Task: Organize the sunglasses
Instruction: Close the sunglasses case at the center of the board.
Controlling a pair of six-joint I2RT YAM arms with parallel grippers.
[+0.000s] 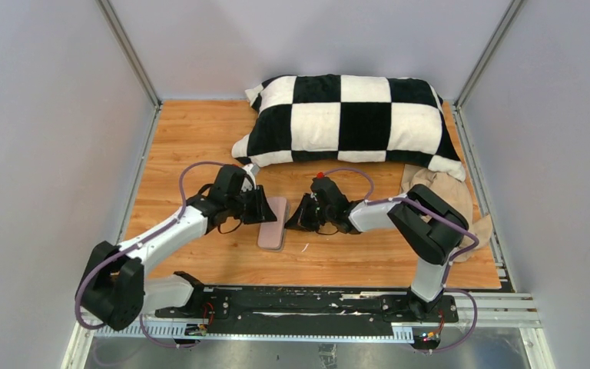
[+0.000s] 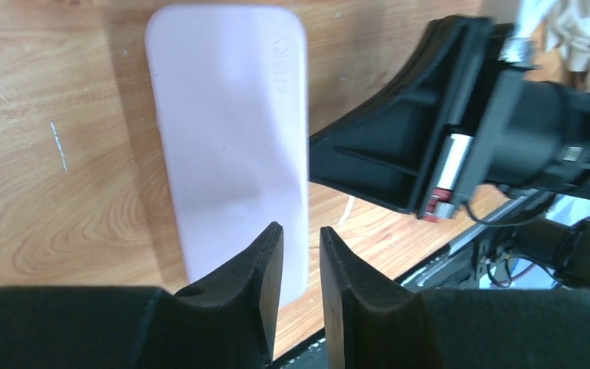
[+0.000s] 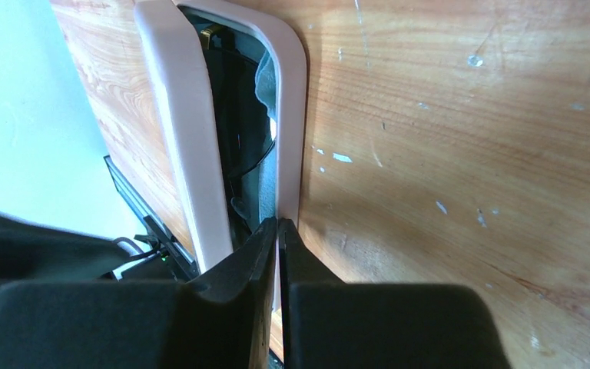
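Counting one pinkish-grey oblong case (image 1: 272,223) flat on the wooden table (image 1: 200,138), one pair of dark-framed sunglasses (image 3: 240,131) tucked inside it, and one scrap of light blue cloth (image 3: 266,81) in there too. Adding one black-and-white chequered pillow (image 1: 353,119) along the far edge and one crumpled beige fabric (image 1: 449,196) at the right. Spotting two grippers, one on either side of the case.

Looking at the left gripper (image 2: 301,246): parted only narrowly, gripping nothing, poised over a corner of the case lid. Turning to the right gripper (image 3: 277,228): pressed together to a hairline, tips right at the rim of the case's lower half, possibly touching it, hard to call from this angle.

Noting the case ajar, lid standing off the base on the right gripper's side, sunglasses dark in the gap.

Finding bare wood nearer than the case and off to the left; less on the right, with fabric and pillow crowding that corner.
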